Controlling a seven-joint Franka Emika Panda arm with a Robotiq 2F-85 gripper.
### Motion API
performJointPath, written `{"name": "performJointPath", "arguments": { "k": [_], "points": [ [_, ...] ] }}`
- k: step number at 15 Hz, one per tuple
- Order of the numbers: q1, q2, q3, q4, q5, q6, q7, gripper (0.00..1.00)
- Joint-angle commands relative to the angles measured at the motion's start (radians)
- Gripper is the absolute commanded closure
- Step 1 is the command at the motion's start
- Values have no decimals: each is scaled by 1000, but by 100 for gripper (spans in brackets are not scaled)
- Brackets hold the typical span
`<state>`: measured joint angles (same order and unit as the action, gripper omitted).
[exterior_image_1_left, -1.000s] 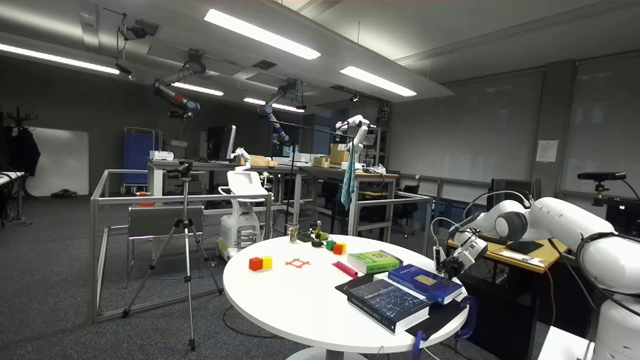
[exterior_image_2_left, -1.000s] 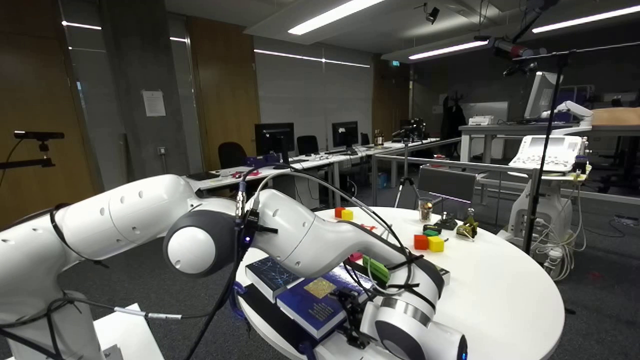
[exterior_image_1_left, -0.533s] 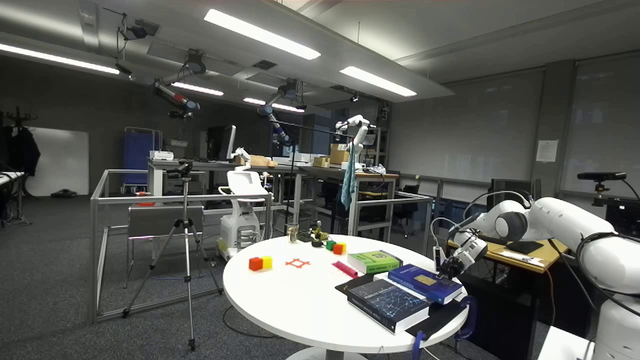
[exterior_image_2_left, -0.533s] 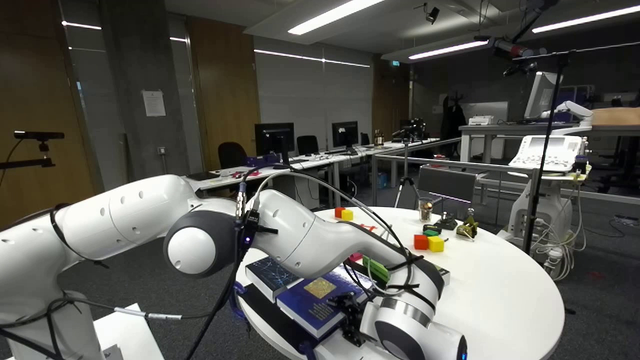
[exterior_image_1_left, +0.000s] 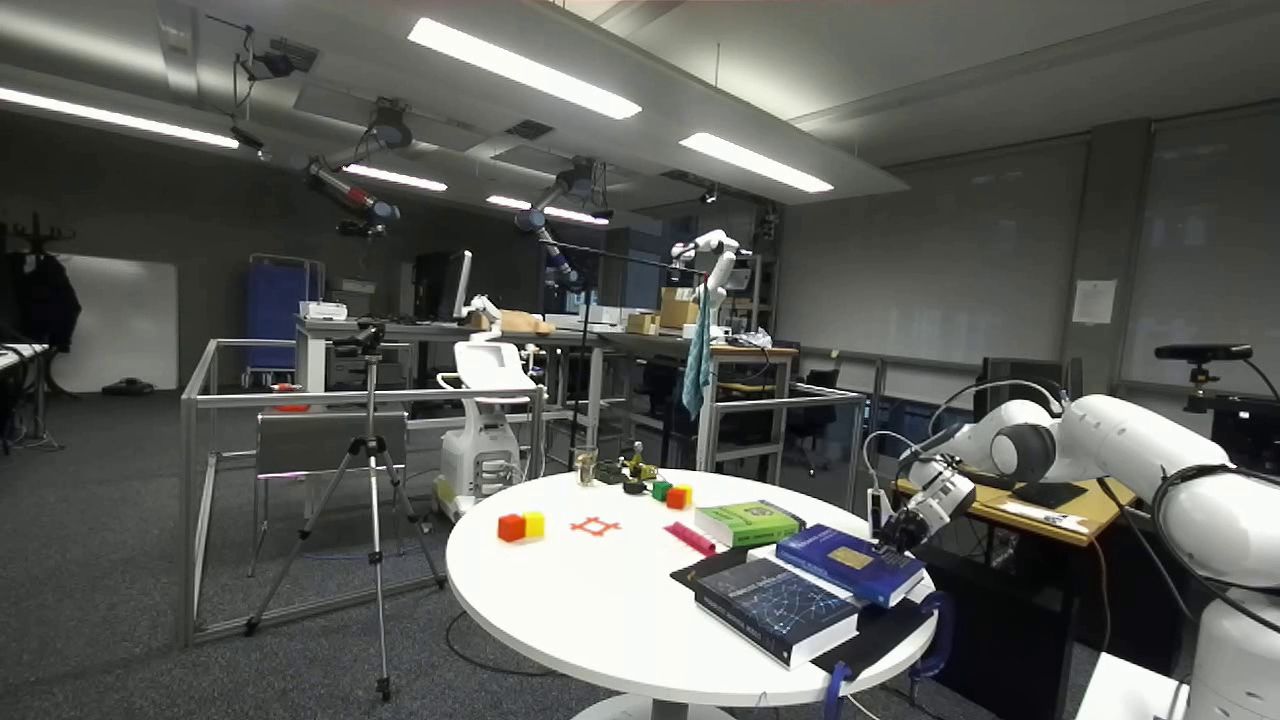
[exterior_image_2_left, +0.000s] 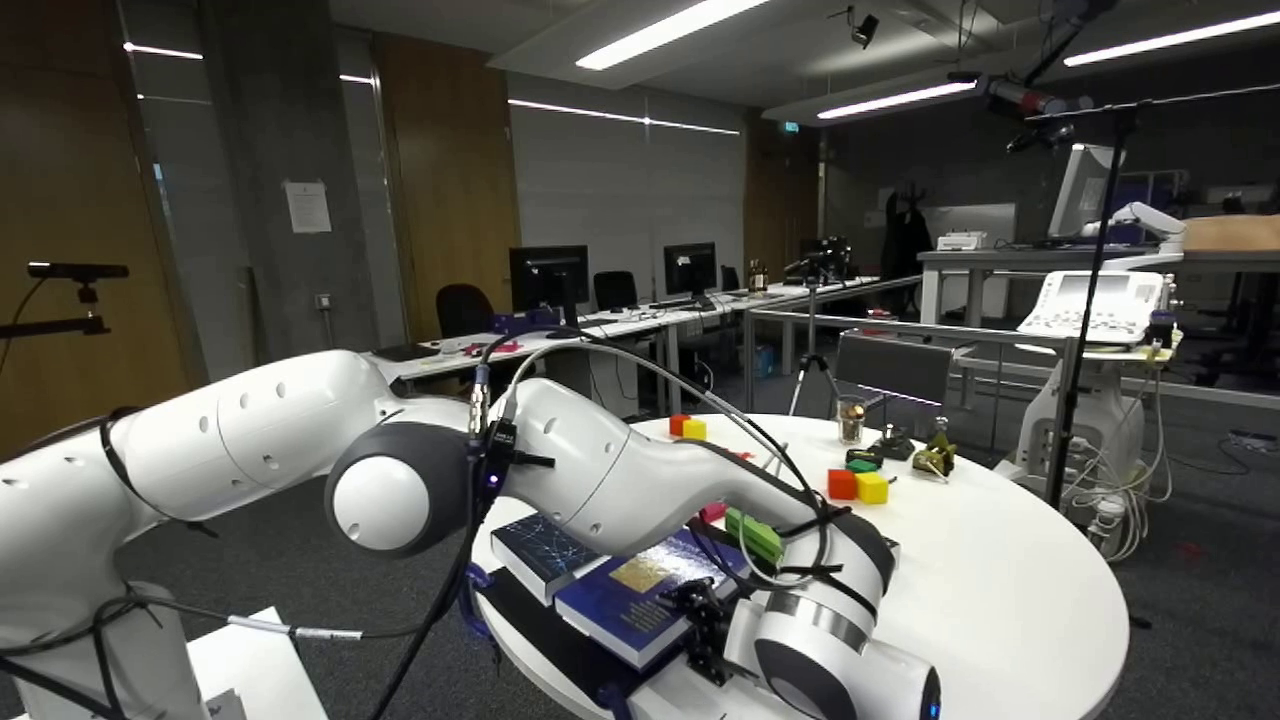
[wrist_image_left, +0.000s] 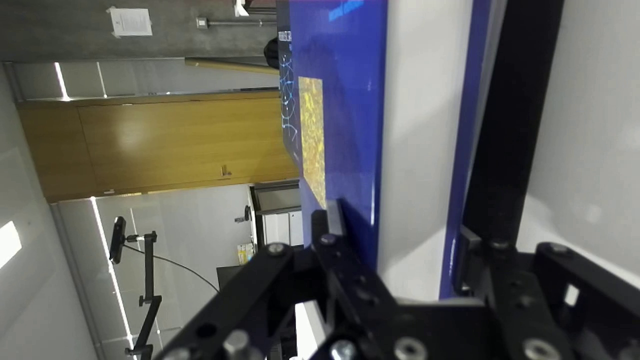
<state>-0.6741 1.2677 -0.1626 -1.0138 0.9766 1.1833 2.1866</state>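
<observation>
My gripper (wrist_image_left: 403, 231) is shut on a thick blue book (wrist_image_left: 352, 115), straddling its white page edge. In the wrist view one finger (wrist_image_left: 336, 218) lies over the front cover, beside a gold panel. The opposite finger sits against the back cover. Both exterior views show the gripper (exterior_image_1_left: 892, 546) at the edge of the blue book (exterior_image_2_left: 612, 606), and the arm partly hides it in an exterior view. Beside it lies a dark book with a pale network pattern (exterior_image_1_left: 772, 606). A green book (exterior_image_1_left: 752, 523) lies on the far side.
A black mat (exterior_image_2_left: 548, 632) lies under the books on the round white table (exterior_image_1_left: 560, 620). Purple clamps (exterior_image_1_left: 938, 640) grip the table edge. Further off are red cubes (exterior_image_1_left: 511, 527), yellow cubes (exterior_image_2_left: 872, 488), a pink piece (exterior_image_1_left: 690, 538), a red frame (exterior_image_1_left: 596, 526) and a glass (exterior_image_2_left: 851, 420).
The gripper's fingers have come together onto the blue book. Between the last two moments the book has shifted slightly and its far side looks a little raised; the arm has barely moved.
</observation>
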Motion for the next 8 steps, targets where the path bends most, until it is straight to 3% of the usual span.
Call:
{"name": "performJointPath", "arguments": {
  "k": [1, 8],
  "points": [
    [-24, -27, 12, 32, 3, -72, 38, 81],
    [-27, -49, 25, 61, -7, -109, 31, 82]
  ]
}}
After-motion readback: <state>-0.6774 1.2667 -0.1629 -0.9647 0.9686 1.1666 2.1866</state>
